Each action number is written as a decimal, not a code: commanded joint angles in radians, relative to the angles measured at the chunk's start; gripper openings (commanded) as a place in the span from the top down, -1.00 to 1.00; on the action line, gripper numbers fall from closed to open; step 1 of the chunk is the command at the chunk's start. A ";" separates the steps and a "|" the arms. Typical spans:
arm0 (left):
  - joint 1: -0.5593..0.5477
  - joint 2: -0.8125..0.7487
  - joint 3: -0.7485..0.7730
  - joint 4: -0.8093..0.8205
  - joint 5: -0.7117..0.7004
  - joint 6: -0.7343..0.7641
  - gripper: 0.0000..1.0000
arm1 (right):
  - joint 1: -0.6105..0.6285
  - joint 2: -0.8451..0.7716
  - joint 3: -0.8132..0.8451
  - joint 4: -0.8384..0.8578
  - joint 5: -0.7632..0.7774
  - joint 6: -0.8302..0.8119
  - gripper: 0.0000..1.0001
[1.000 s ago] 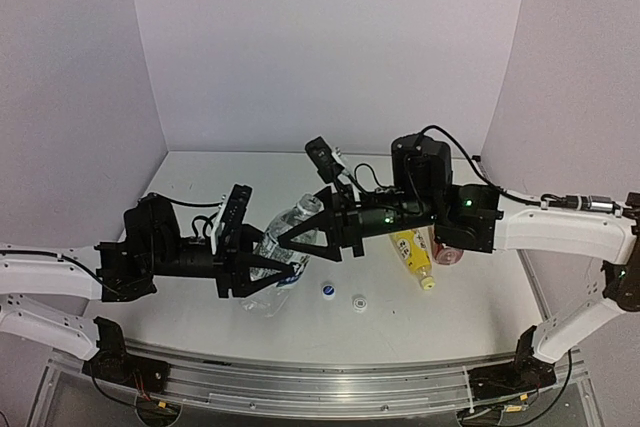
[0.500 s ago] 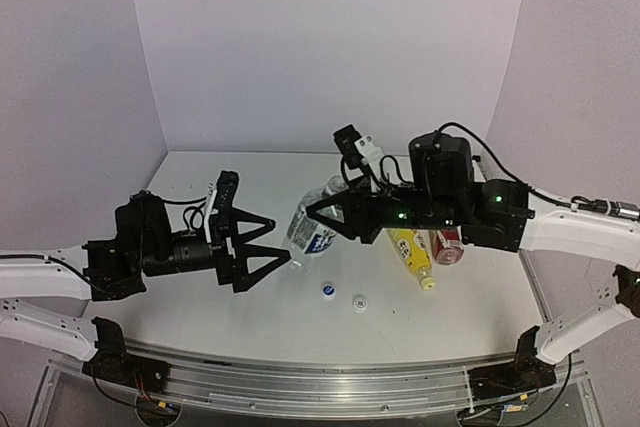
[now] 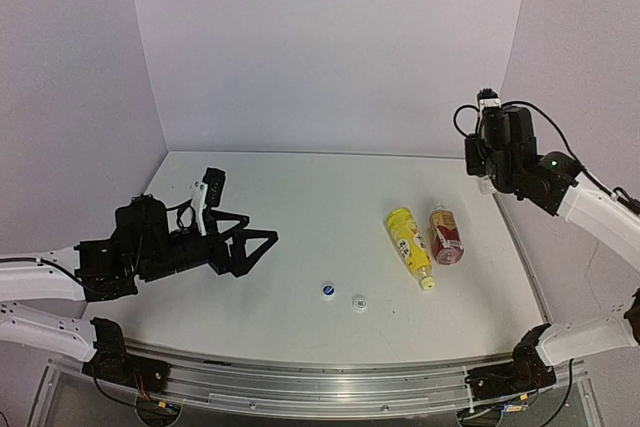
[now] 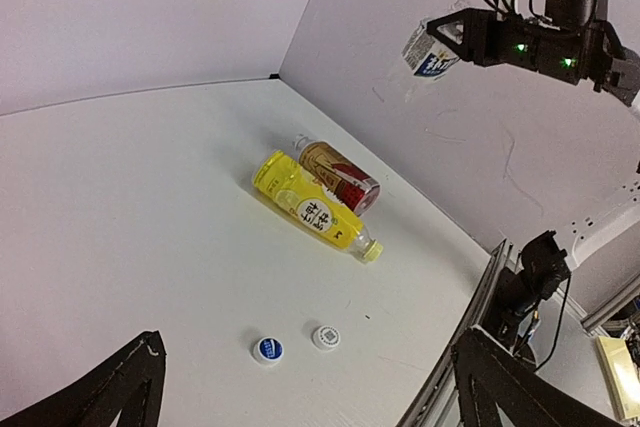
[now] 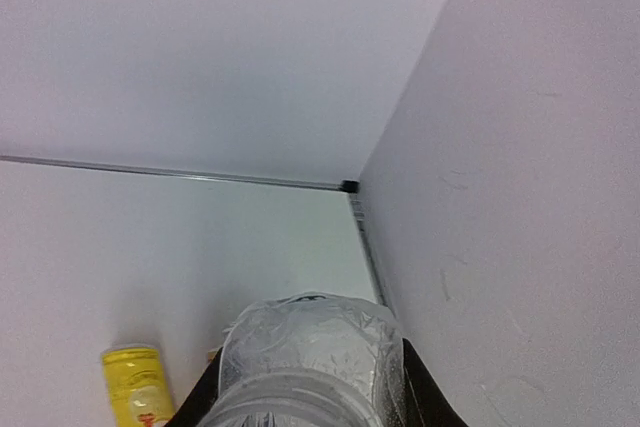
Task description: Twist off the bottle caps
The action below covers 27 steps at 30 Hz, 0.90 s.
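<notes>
Clear, crinkled bottle (image 5: 305, 342) with blue-white label clamped between fingers of right gripper (image 5: 305, 392); left gripper (image 3: 258, 230) spread wide.

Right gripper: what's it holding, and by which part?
The right gripper holds the clear blue-white-labelled bottle by its body; where along it is hidden.

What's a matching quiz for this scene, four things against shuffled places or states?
Things:
1 clear bottle
2 yellow bottle
3 blue cap
4 left claw

States:
A open, empty
B lying beside the amber bottle
C lifted in the right claw
D loose on the table by the white cap

Pairs: 1-C, 2-B, 3-D, 4-A
</notes>
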 commanded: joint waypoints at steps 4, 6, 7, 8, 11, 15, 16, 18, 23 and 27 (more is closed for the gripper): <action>-0.002 0.071 0.053 -0.020 -0.015 -0.034 -0.99 | -0.369 -0.003 -0.023 -0.178 -0.285 0.237 0.59; -0.001 0.079 0.053 -0.014 -0.003 -0.034 -0.99 | -0.450 0.008 -0.054 -0.178 -0.381 0.281 0.60; -0.001 0.083 0.052 -0.012 0.001 -0.034 -0.99 | -0.484 0.015 -0.065 -0.178 -0.434 0.299 0.60; -0.001 0.087 0.053 -0.011 0.005 -0.033 -0.99 | -0.518 0.021 -0.074 -0.178 -0.472 0.322 0.60; -0.002 0.095 0.055 -0.010 0.006 -0.032 -1.00 | -0.592 0.051 -0.107 -0.172 -0.545 0.352 0.60; -0.001 0.100 0.053 -0.006 0.013 -0.030 -0.99 | -0.643 0.073 -0.164 -0.128 -0.624 0.349 0.61; -0.001 0.103 0.052 -0.005 0.013 -0.029 -0.99 | -0.649 0.075 -0.175 -0.112 -0.643 0.345 0.60; -0.002 0.108 0.049 0.001 0.017 -0.030 -0.99 | -0.656 0.085 -0.198 -0.087 -0.663 0.338 0.58; -0.002 0.128 0.047 0.022 0.040 -0.025 -0.99 | -0.657 0.097 -0.265 -0.044 -0.670 0.314 0.55; -0.001 0.145 0.054 0.032 0.071 -0.017 -0.99 | -0.657 0.076 -0.319 -0.012 -0.684 0.291 0.45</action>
